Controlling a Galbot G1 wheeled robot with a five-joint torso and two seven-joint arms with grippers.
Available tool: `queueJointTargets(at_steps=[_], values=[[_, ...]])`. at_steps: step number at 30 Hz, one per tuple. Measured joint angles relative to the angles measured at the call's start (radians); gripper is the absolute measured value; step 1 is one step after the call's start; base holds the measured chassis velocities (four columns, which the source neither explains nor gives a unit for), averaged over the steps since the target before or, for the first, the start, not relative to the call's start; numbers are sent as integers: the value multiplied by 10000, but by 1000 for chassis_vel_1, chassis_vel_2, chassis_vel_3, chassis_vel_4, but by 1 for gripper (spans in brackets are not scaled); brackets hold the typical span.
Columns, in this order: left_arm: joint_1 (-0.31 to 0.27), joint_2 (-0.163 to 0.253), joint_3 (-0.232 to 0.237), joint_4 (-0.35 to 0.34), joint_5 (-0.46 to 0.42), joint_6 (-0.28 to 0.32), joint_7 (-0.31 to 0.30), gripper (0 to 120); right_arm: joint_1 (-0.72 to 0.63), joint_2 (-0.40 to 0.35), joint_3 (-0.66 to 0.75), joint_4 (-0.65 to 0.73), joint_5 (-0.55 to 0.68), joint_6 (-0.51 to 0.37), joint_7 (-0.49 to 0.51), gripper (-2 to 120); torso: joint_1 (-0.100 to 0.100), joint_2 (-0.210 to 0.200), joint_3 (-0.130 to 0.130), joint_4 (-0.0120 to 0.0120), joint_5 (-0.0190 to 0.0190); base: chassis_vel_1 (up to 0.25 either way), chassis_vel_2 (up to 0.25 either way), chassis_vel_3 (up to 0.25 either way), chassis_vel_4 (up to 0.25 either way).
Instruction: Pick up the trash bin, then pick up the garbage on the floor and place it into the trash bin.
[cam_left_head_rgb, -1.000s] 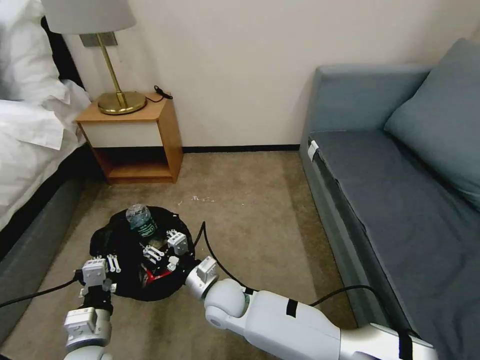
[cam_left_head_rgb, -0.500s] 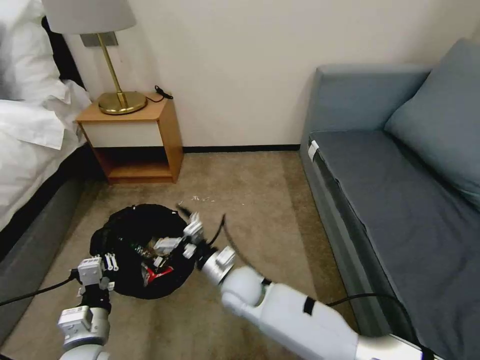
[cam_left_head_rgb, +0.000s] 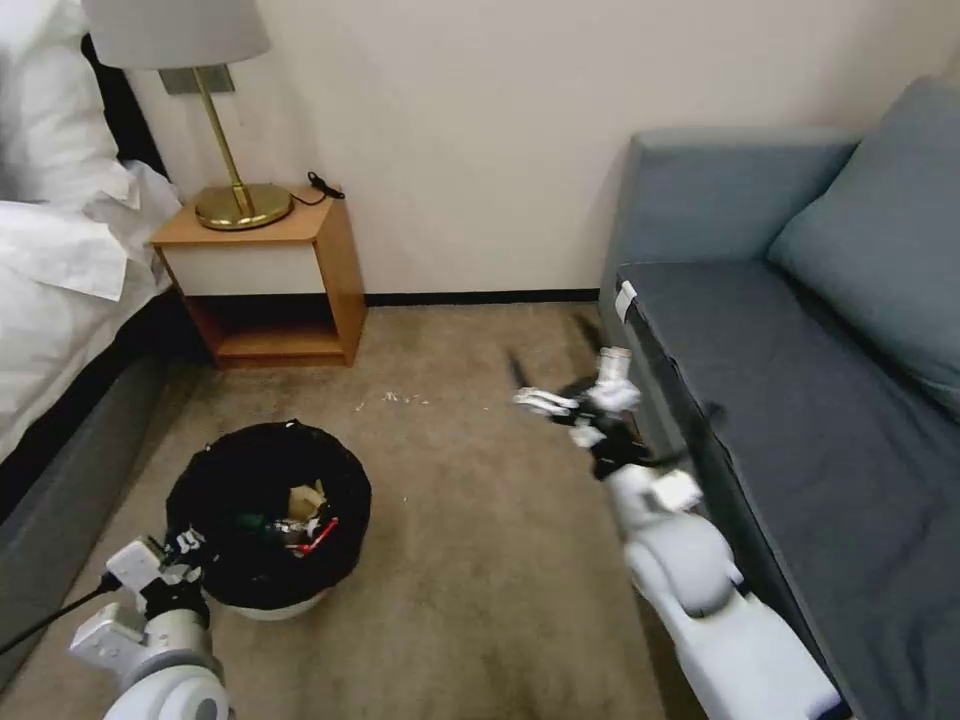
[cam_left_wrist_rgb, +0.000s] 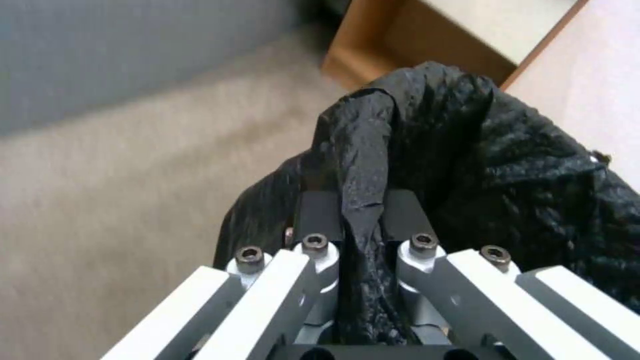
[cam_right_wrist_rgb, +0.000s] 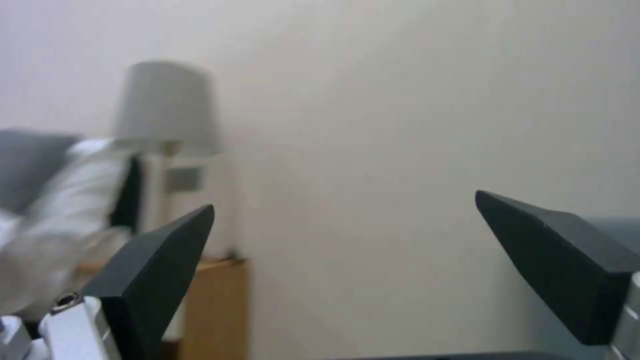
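The left gripper (cam_left_wrist_rgb: 360, 235) pinched only the trash bin (cam_left_head_rgb: 268, 500) liner at seven o'clock; the liner could slip. The right gripper (cam_left_head_rgb: 575, 405) jaws were spread.

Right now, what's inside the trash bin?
In the trash bin, on its black liner: a tan paper scrap, something red and something green. Anything underneath is hidden.

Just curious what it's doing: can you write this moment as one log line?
left gripper: shut on black liner of low round white trash bin | right gripper: open, empty, raised beside grey sofa | litter in bin
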Motion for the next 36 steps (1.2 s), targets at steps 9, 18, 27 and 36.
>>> queueJointTargets(at_steps=[9, 18, 27, 36], values=[[7, -154, 180, 1084, 535, -1072, 183, 18, -1759, 1230, 1127, 459, -288, 1449, -6, 100, 0, 0, 0, 5, -1, 0, 0, 0, 0], [567, -144, 103, 43, 1863, -1176, -146, 51, -2320, 1760, 953, 585, -764, 1442, 586, 100, 0, 0, 0, 4, -2, 0, 0, 0, 0], [798, -14, -168, -914, 4542, -4218, 2396, 83, -2714, 1678, 863, 1038, -1754, -20, 1569, 100, 0, 0, 0, 3, -1, 0, 0, 0, 0], [470, -71, 302, -1120, 5155, -4467, 4870, 100, -3439, 1557, 587, 1256, -1257, -307, -334, 100, 0, 0, 0, 1, -1, 0, 0, 0, 0]])
